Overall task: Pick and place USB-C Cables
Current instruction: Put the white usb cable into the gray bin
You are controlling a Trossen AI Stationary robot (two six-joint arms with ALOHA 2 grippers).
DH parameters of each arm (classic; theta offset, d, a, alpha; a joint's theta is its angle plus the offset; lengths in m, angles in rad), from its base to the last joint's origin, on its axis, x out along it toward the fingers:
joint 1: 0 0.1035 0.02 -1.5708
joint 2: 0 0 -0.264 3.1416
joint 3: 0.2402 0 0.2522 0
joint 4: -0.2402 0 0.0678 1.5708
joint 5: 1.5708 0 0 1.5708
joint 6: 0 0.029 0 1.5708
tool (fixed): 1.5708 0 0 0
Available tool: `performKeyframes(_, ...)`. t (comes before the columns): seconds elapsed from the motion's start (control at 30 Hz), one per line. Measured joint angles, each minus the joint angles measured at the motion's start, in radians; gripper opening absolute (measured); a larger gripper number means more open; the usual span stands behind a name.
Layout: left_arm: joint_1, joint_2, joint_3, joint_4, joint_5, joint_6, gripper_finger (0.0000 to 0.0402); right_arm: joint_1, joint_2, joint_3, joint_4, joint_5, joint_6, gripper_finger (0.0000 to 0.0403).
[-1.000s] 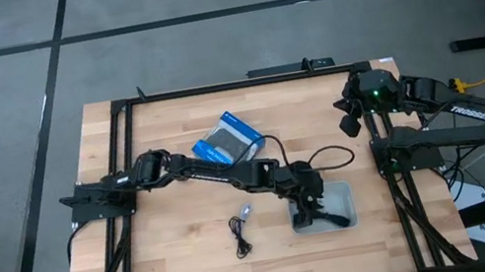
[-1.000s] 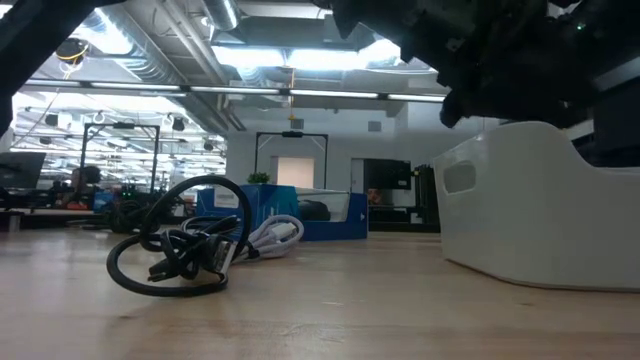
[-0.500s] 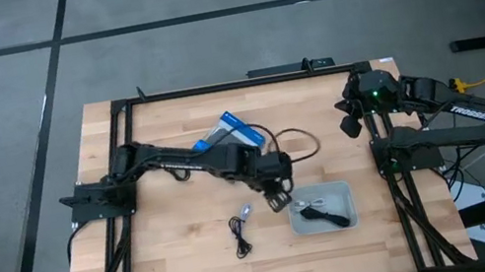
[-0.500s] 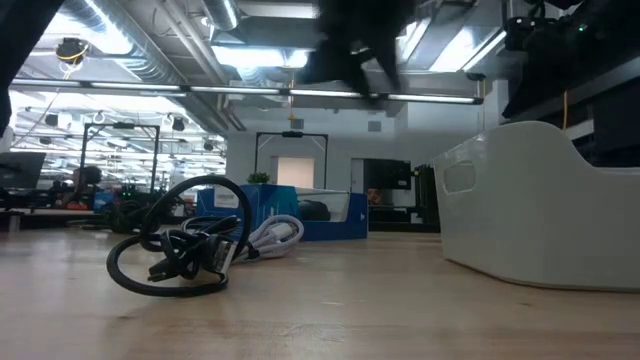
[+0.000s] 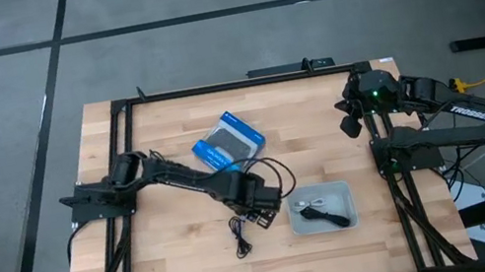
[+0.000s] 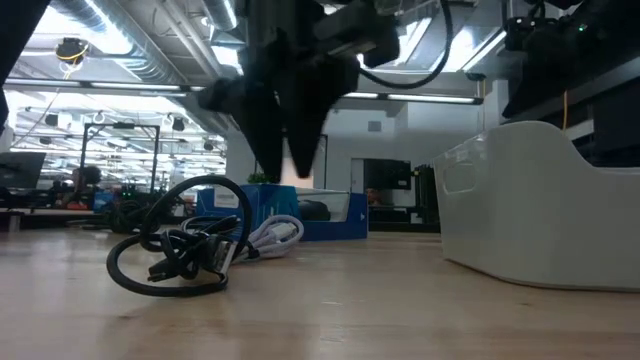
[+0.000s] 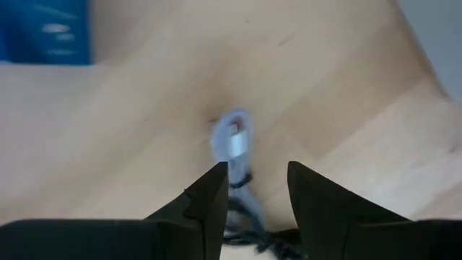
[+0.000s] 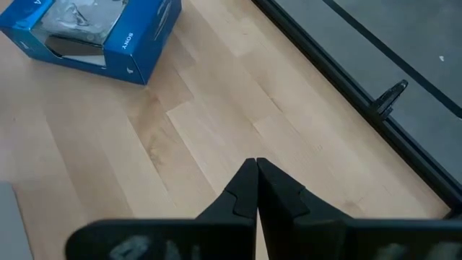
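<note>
Two cable bundles lie on the wood: a black USB-C cable (image 5: 239, 235) (image 6: 180, 250) and, just beyond it, a whitish-silver one (image 5: 246, 212) (image 6: 275, 235) (image 7: 232, 139). My left gripper (image 5: 261, 215) (image 7: 256, 167) (image 6: 290, 110) hangs open just above them, touching nothing, with the whitish cable showing ahead of its fingertips. Another black cable (image 5: 316, 211) lies inside the grey bin (image 5: 340, 189) (image 6: 540, 200) on the table's right. My right gripper (image 8: 256, 162) (image 5: 350, 117) waits shut at the table's far right edge.
A blue-and-black flat box (image 5: 228, 142) (image 8: 94, 32) (image 6: 300, 212) lies toward the far side of the table's middle. The black frame rail (image 5: 233, 83) runs round the table. Bare wood stretches on the near left (image 5: 164, 260).
My left gripper has swung from above the grey bin toward the table's left, ending low over the two cables on the wood. A black cable that the gripper covered before now lies uncovered in the bin.
</note>
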Motion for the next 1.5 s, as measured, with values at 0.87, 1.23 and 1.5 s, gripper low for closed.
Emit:
performKeyframes(0.87,0.005,-0.007,-0.259,0.202,0.017,0.043,0.0103,0.0,0.0,0.0,0.0,0.0,-0.001,0.0007)
performKeyframes(1.23,-0.013,0.009,-0.193,0.2,-0.146,0.236,0.0036,0.0,0.0,0.0,0.0,0.0,-0.001,0.0007)
performKeyframes(1.5,0.003,0.004,0.036,0.188,-0.336,0.572,0.0036,0.0,0.0,0.0,0.0,-0.001,-0.001,0.0007)
